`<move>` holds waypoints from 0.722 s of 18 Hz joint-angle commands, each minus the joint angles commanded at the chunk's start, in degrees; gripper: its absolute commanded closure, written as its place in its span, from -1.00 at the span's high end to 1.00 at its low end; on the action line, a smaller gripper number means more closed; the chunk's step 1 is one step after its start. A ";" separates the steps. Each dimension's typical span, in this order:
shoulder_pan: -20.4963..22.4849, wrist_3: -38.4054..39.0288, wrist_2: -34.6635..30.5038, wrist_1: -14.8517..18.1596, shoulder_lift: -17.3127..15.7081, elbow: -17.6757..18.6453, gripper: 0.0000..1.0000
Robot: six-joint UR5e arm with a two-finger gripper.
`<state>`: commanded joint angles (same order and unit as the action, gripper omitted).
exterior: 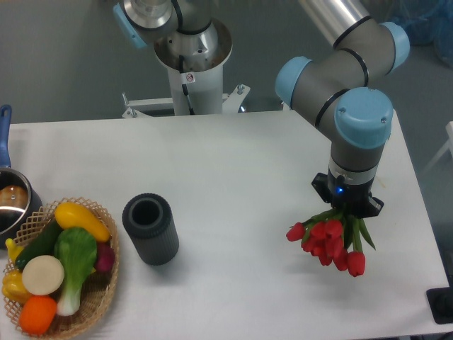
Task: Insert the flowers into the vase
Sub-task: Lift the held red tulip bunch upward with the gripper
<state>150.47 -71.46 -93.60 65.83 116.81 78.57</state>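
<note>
The hand (346,210) is clamped on the flowers (328,241), buds hanging below it, well apart from the vase (150,229)

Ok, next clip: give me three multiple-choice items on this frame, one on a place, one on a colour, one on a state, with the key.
1. Where does the vase stand?
A. right beside the wicker basket
B. at the table's far right corner
C. under the gripper

2. What colour are the buds of the flowers?
A. yellow
B. white
C. red

3. What state are the flowers in?
A. standing in the vase
B. hanging from the gripper, buds down
C. lying in the basket

Key: 1 A, the vase sits just right of the basket at the left of the table. 2 C, every bud is red. 3 B, the stems run up into the gripper at the right, away from the vase, which shows an empty mouth.
</note>
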 joint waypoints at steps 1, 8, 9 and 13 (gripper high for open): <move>0.00 0.00 0.09 -0.09 0.00 -0.09 -1.00; -0.18 0.09 0.88 0.26 -2.36 0.70 -1.00; -0.44 0.09 2.18 0.35 -3.24 0.88 -1.00; 0.09 0.97 12.80 0.09 -5.97 0.97 -1.00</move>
<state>150.56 -70.49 -80.80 65.92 110.84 79.54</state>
